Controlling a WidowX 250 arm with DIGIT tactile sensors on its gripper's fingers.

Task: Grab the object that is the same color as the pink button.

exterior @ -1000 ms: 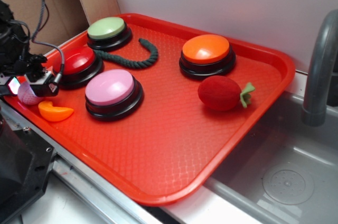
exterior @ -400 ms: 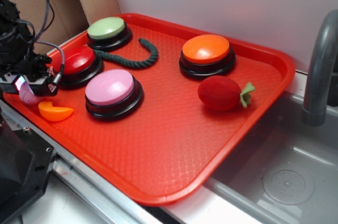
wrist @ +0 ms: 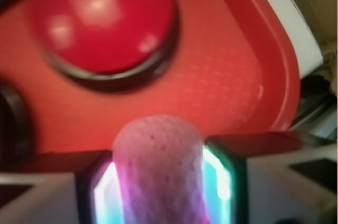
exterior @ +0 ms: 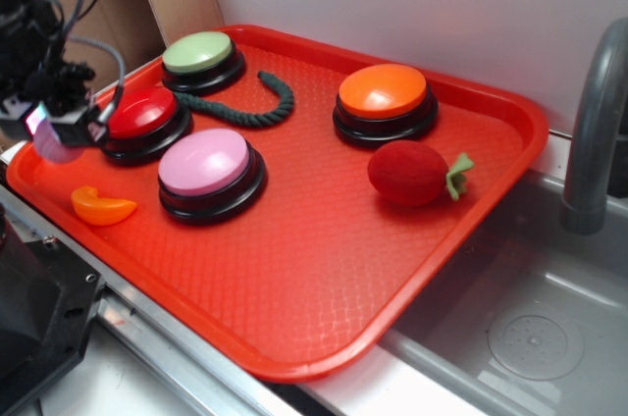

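My gripper (exterior: 51, 131) hangs over the tray's left corner, shut on the small pale pink dimpled ball (exterior: 54, 143), which is off the tray floor. In the wrist view the ball (wrist: 158, 166) is squeezed between the two glowing pads (wrist: 108, 195), and the gripper (wrist: 161, 182) looks down on the red button (wrist: 103, 20). The pink button (exterior: 206, 163) with its black base stands on the tray to the right of the gripper, apart from it.
On the red tray (exterior: 324, 269): red button (exterior: 147, 114) next to the gripper, green button (exterior: 199, 53), orange button (exterior: 384, 94), dark green rope (exterior: 257, 107), red plush strawberry (exterior: 410, 173), orange slice (exterior: 100, 206). A sink (exterior: 535, 338) and grey pipe (exterior: 594, 131) lie right.
My gripper has risen with the pink ball, lifting it off the tray floor and a little away from the orange slice. Nothing else has moved.
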